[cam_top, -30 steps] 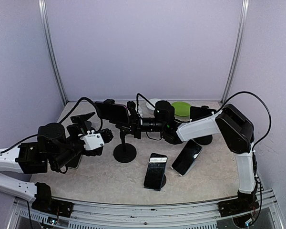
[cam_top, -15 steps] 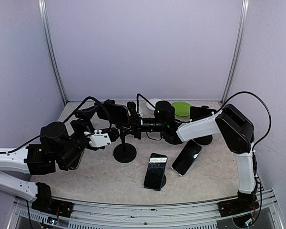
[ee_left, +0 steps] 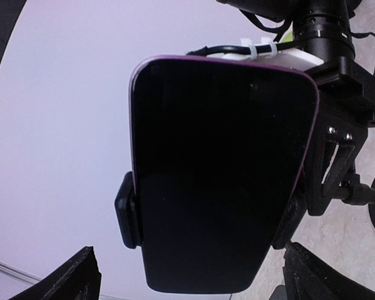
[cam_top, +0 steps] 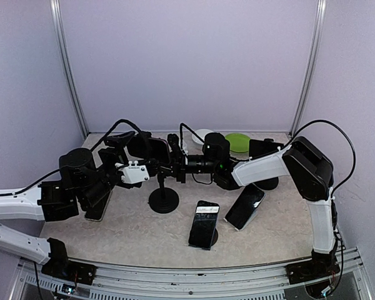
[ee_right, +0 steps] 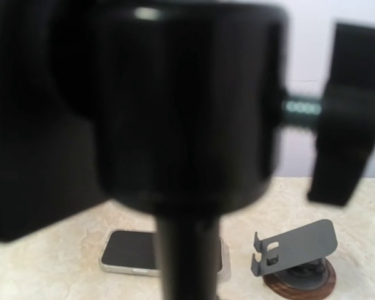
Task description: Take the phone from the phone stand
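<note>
Pale lilac booth around a stone-patterned tabletop, evenly lit.

The back wall [cam_top: 187,62] was plain, matte and lavender-white. It met the left wall [cam_top: 19,94] and the right wall [cam_top: 362,81], both of the same tint, at two slim metal posts, the left upright [cam_top: 69,75] and the right upright [cam_top: 307,69], both slanting outward toward the top in the overhead view. The tabletop [cam_top: 131,231] was beige with faint marbled veining. An aluminium rail [cam_top: 194,278] ran along its near edge. The light was soft and diffuse, leaving only weak shadows on the surface.

Left fingers [ee_left: 81,278] wide apart, right fingers [cam_top: 175,166] clamped.
</note>
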{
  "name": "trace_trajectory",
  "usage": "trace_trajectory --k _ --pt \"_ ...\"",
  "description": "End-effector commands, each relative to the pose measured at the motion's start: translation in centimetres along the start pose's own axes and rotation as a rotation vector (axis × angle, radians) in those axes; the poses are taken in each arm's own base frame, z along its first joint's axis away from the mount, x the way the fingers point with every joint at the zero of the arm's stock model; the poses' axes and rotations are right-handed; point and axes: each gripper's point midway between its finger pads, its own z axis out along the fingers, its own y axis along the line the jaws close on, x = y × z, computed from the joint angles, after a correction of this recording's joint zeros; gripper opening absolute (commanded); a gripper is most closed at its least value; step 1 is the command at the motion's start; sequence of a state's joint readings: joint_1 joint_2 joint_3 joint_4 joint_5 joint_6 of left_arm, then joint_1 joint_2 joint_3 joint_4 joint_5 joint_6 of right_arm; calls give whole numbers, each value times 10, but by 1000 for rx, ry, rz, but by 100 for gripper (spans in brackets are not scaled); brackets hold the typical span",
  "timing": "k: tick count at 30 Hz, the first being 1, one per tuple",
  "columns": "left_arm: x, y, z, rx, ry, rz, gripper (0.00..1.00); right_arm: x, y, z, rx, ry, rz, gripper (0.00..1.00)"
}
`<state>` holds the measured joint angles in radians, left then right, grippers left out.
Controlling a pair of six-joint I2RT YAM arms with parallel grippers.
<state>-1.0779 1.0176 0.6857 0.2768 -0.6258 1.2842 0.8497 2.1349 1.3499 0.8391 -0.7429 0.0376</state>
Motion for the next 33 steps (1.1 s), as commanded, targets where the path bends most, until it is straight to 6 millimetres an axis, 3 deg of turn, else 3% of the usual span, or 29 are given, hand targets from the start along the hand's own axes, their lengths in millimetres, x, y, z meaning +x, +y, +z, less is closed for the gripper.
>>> trace_trajectory --k 1,10,20,24,33 --pt "-13 10 5 4 -54 -17 99 -2 16 0 -55 14 22 0" --pt "-15 -7 12 87 -57 -2 99 -3 15 1 -55 13 20 0" --pt "1 5 27 4 34 20 99 -3 17 0 -67 12 17 0" --pt "-1 12 29 -22 32 13 99 -2 17 0 -64 15 18 0" --pt "-15 6 29 13 -10 -61 90 -1 17 0 -64 15 18 0"
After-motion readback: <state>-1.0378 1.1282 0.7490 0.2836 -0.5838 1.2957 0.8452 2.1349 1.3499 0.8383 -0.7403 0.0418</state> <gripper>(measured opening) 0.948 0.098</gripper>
